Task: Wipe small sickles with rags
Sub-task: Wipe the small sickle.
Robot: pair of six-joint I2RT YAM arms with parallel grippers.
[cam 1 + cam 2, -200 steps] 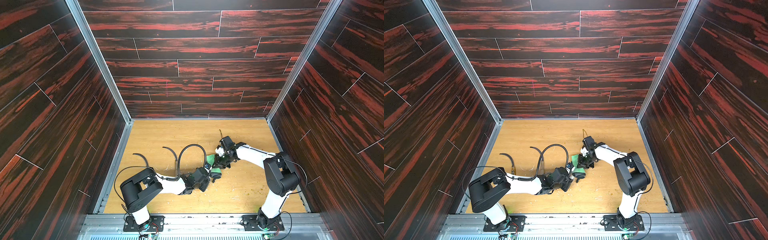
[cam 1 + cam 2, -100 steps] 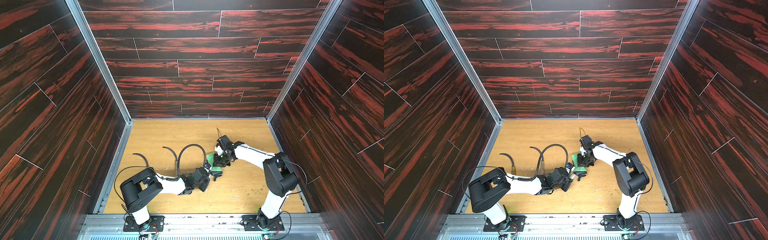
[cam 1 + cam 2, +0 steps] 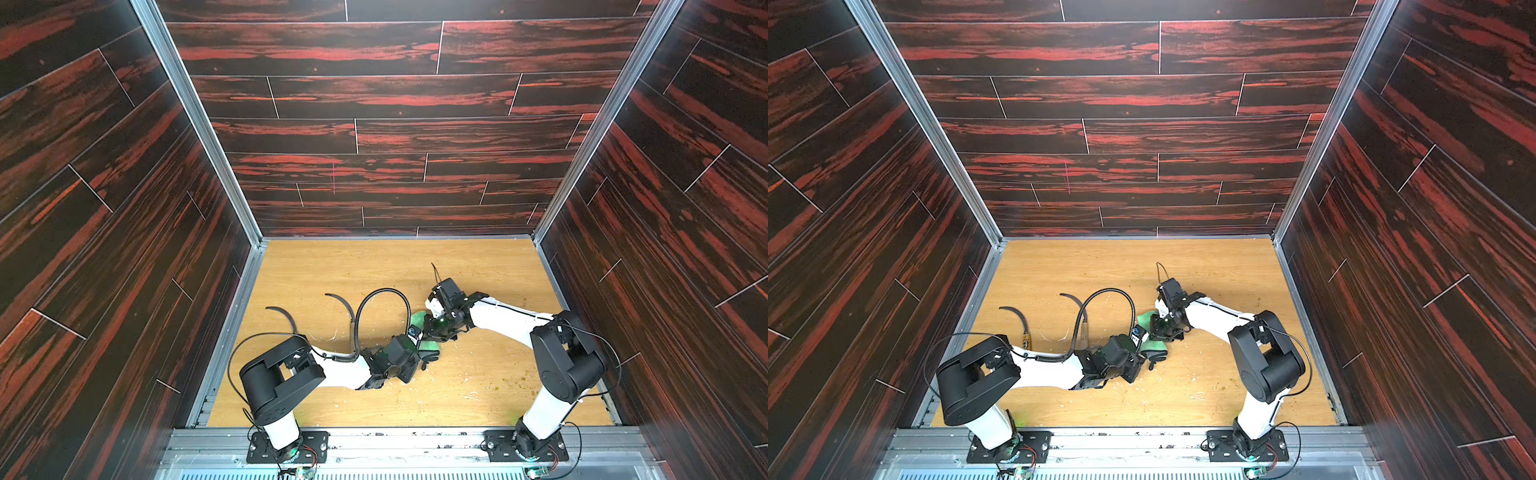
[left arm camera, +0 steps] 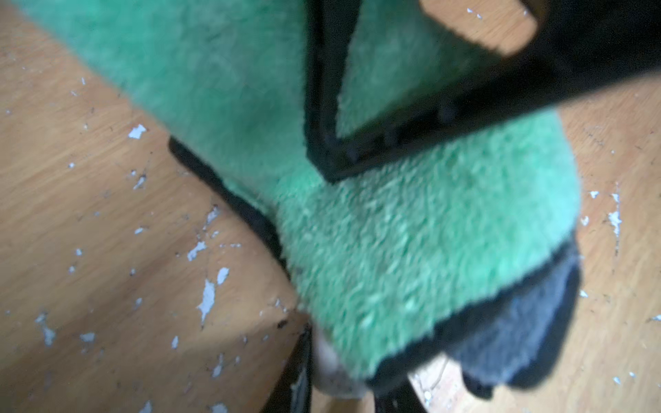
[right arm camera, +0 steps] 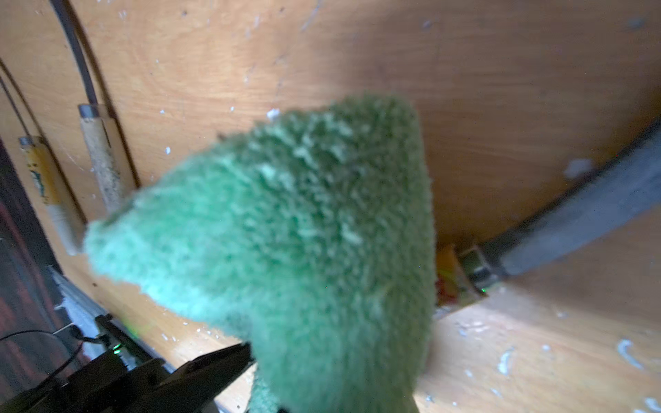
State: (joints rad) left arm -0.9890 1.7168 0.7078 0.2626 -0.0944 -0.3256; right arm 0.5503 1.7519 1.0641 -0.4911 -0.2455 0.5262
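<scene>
Green rag (image 3: 417, 321) in R claw (image 3: 436, 332), L claw (image 3: 428, 356) gripping sickle handle (image 4: 323, 361), 2 sickles (image 3: 286, 318) (image 3: 345, 301) by L wall (image 3: 166, 291), far tabletop (image 3: 374, 266) open

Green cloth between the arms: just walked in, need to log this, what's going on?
The right gripper is shut on the green rag, draping it over a small sickle that the shut left gripper seems to hold by its handle. Two more sickles lie on the wooden table near the left arm.
</scene>
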